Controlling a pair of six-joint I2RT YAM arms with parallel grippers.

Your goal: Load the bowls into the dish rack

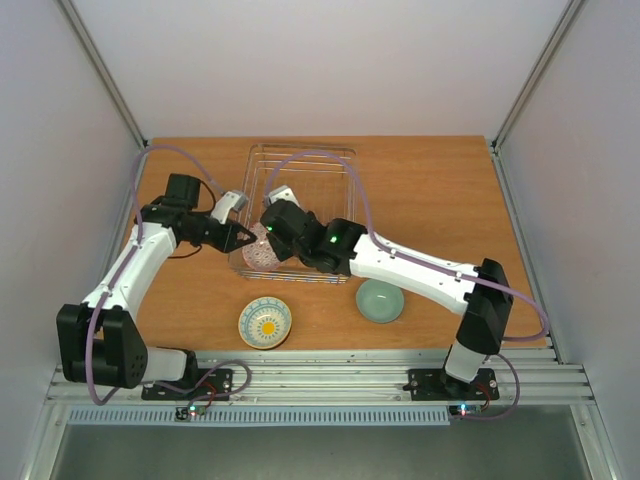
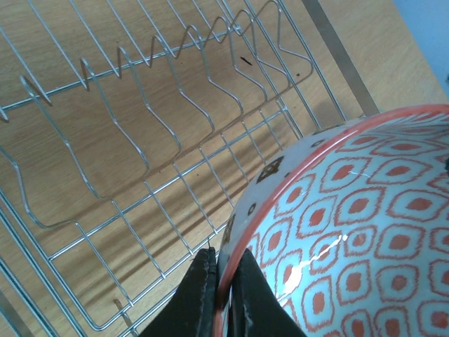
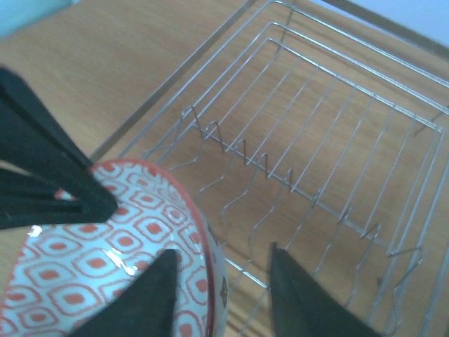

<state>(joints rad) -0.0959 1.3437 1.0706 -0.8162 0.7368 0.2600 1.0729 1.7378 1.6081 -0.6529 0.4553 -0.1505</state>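
Left gripper [image 2: 224,267] clamping rim of red patterned bowl [image 2: 351,225], tilted over dish rack [image 1: 320,170] near edge. Right gripper [image 3: 222,249] straddling same rim, jaws apart. Suggesting backing right clear, lowering bowl between prongs [image 3: 245,151].

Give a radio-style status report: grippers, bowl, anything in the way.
Left gripper shut on red bowl rim. Right gripper open, astride same rim. Bowl over dish rack; nothing seen blocking.

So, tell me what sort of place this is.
Probably a robot test cell, not a kitchen: white panels enclose a wooden table, two arms are bolted to a rail at its edge, and the only kitchenware is a dish rack and bowls.
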